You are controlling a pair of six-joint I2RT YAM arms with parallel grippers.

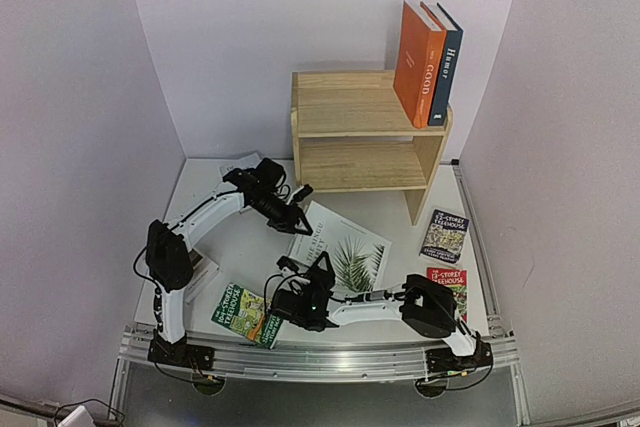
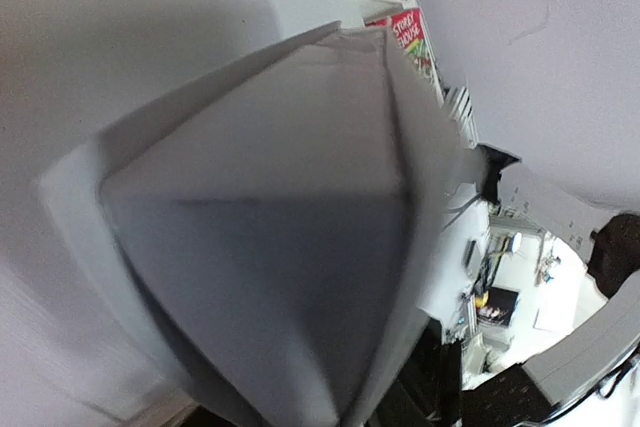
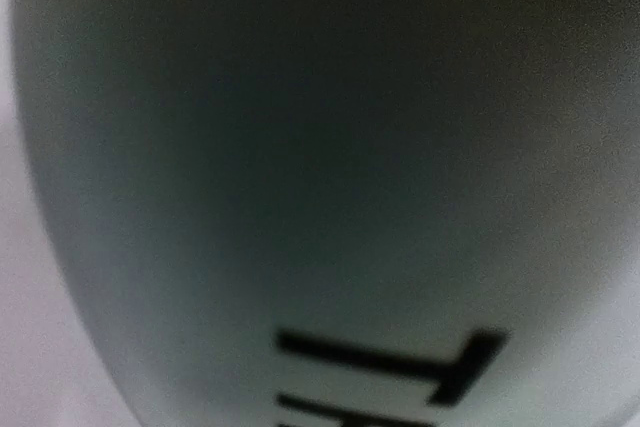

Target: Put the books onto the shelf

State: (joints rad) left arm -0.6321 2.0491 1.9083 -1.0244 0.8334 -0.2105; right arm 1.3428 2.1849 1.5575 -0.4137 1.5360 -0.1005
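1. The target looks like the white palm-leaf book [image 1: 345, 252]. It lies flat and skewed on the counter [image 1: 395, 212], in front of the shelf [image 1: 350, 107] and close to it.
2. The left claw [image 1: 299, 211] is at the book's far-left corner. The left wrist view is filled by a white panel at close range, and no fingers are readable. I cannot tell how far the claw is open or whether it has hold of anything.
3. The right claw [image 1: 308, 272] is at the book's near-left edge. The right wrist view is a grey blur with some black lettering. Opening and grip cannot be told here either.
4. Handling, as a judgement: it is wide and thin, light to moderate in weight, and probably has a glossy, slippery cover. It is stiff across the spine, but the cover and pages will fan open if pinched by the cover alone.
5. Where to hold: lying flat, it offers no edge to get under. One claw should tip a corner up. The other should then pinch the full thickness, near the spine side at mid-length, so the book hangs shut.
6. Orange "GOOD" [image 1: 418, 52] and blue "Humor" [image 1: 447, 62] stand upright on the shelf's top right, leaning together.
7. Treehouse paperbacks lie flat on the counter: green [image 1: 238, 309], purple [image 1: 444, 235] and red [image 1: 450, 282]. They are thin and floppy, so expect sag and the same edge-access problem.
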